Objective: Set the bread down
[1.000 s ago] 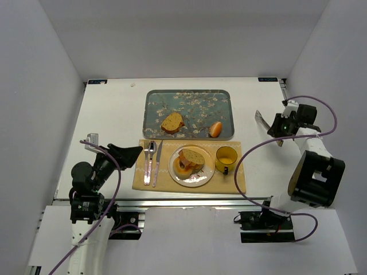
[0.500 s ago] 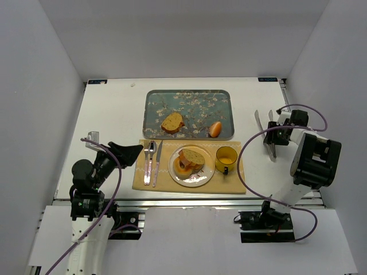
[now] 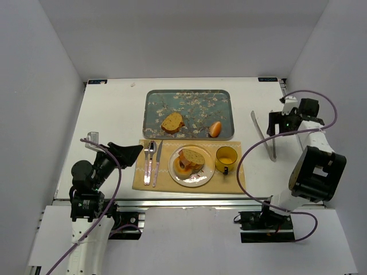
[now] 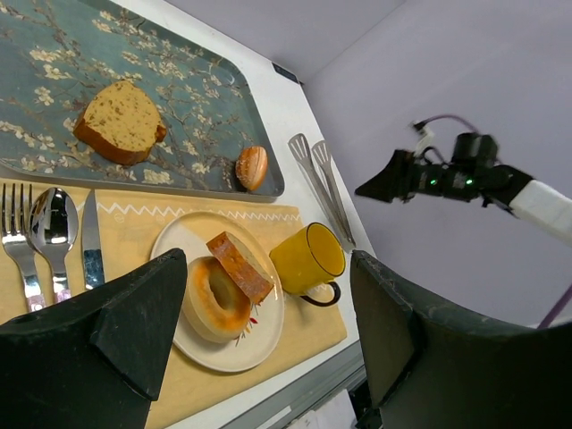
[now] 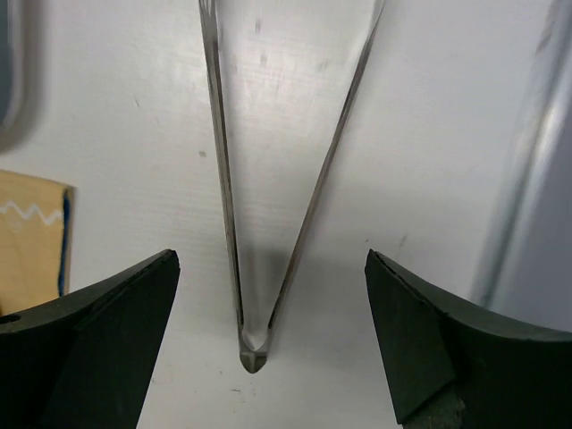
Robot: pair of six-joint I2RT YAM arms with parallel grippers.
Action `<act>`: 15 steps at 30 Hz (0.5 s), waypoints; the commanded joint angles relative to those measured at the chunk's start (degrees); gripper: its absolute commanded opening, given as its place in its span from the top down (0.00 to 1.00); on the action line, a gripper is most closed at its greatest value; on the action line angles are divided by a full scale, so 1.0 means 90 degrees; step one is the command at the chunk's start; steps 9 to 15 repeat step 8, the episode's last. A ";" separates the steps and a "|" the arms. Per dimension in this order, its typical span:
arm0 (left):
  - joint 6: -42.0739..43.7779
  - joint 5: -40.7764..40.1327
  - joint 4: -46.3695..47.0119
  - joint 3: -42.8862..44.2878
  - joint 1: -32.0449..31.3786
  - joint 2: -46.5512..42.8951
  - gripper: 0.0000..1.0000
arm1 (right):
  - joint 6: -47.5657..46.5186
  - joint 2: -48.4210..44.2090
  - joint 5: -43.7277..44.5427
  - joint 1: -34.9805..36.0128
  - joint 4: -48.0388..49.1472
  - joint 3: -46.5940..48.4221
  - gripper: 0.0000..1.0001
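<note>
The bread (image 3: 193,156), a small thick brown-crusted slice, leans on a bagel (image 3: 183,166) on the white plate (image 3: 202,179); the left wrist view shows the bread (image 4: 239,265) there too. My right gripper (image 3: 281,123) hangs open at the right side of the table, over metal tongs (image 3: 264,136) that lie flat. In the right wrist view the tongs (image 5: 222,179) spread between its fingers, touching neither. My left gripper (image 3: 129,152) is open at the placemat's left edge, with nothing between the fingers (image 4: 143,304).
A floral tray (image 3: 218,97) behind the placemat (image 3: 143,182) holds a similar bread slice (image 3: 172,122) and a small roll (image 3: 215,129). A yellow mug (image 3: 226,156) stands right of the plate. Fork, spoon and knife (image 3: 152,162) lie left of it.
My right gripper has gone from shut on the tongs to wide open. The tongs now lie spread on the table, and the right wrist has shifted back.
</note>
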 commanded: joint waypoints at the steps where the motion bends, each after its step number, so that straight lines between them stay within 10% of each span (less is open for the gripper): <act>1: -0.0047 0.0057 0.0087 -0.0019 0.0015 -0.0061 0.17 | -0.0284 -0.0647 -0.0286 -0.0029 -0.0240 0.0738 0.11; 15: -0.0028 0.0135 0.0293 -0.0098 0.0015 0.0114 0.17 | 0.0253 -0.0883 -0.0949 0.0244 -0.0142 0.1636 0.11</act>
